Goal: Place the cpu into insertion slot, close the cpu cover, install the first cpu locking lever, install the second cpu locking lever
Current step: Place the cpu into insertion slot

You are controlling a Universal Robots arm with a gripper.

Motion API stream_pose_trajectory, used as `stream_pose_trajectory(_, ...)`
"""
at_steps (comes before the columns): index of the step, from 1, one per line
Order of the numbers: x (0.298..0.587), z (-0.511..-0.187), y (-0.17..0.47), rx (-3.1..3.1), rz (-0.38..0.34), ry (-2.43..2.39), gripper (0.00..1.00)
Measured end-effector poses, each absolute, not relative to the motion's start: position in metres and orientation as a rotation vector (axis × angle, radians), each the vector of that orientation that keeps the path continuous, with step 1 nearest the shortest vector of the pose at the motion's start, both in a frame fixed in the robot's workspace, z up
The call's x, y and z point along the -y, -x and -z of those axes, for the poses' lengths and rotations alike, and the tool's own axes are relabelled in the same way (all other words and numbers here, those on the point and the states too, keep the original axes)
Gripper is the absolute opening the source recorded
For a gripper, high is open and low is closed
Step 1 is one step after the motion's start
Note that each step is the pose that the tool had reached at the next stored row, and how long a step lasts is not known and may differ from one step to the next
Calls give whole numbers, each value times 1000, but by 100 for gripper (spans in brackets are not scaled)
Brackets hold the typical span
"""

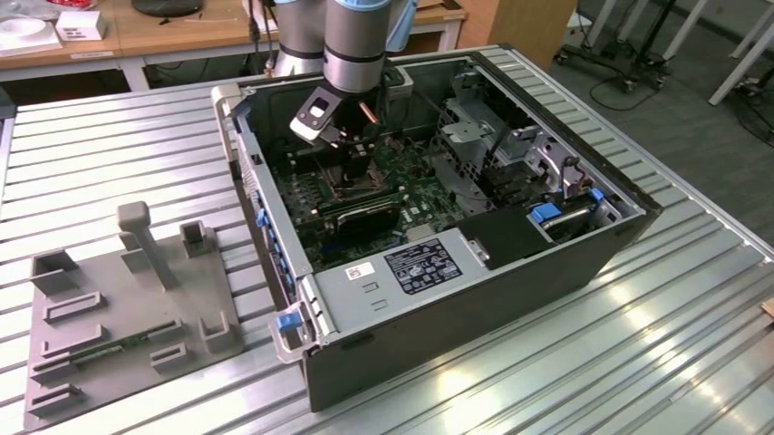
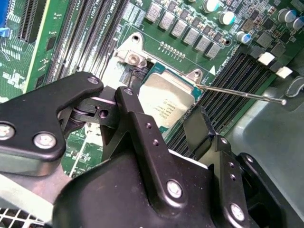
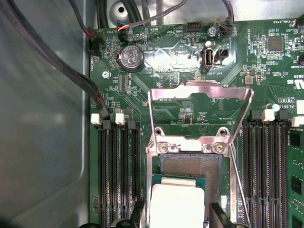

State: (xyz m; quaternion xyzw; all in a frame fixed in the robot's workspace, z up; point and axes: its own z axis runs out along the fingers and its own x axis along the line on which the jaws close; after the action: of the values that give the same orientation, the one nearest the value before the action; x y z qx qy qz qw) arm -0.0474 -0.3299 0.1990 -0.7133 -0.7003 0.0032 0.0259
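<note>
1. Exterior view: your arm (image 1: 355, 50) hangs from the upper middle of the frame, near vertical, with the gripper (image 1: 348, 152) inside the open computer case (image 1: 484, 313).
2. Second wrist view: the fingers (image 2: 135, 118) are partly open above the cpu (image 2: 166, 102), one per edge.
3. First wrist view: the cpu covers part of the insertion slot (image 3: 190, 166), and the cpu cover (image 3: 199, 87) stands flipped open.

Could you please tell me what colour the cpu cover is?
Silver, bare shiny metal; the cpu cover shows best in the first wrist view.

Matt black claw (image 2: 161, 107), shiny metal cpu cover (image 3: 164, 95), satin cpu (image 3: 178, 204)
</note>
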Motion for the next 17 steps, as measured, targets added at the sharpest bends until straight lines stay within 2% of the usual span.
stream_pose_trajectory(5, 330, -199, 47, 2162, -16, 2202, 64)
stream_pose_trajectory(11, 330, -198, 45, 2148, -45, 2189, 64)
stream_pose_trajectory(14, 330, -198, 44, 2127, -89, 2169, 64)
stream_pose_trajectory(17, 330, -198, 44, 2126, -91, 2168, 64)
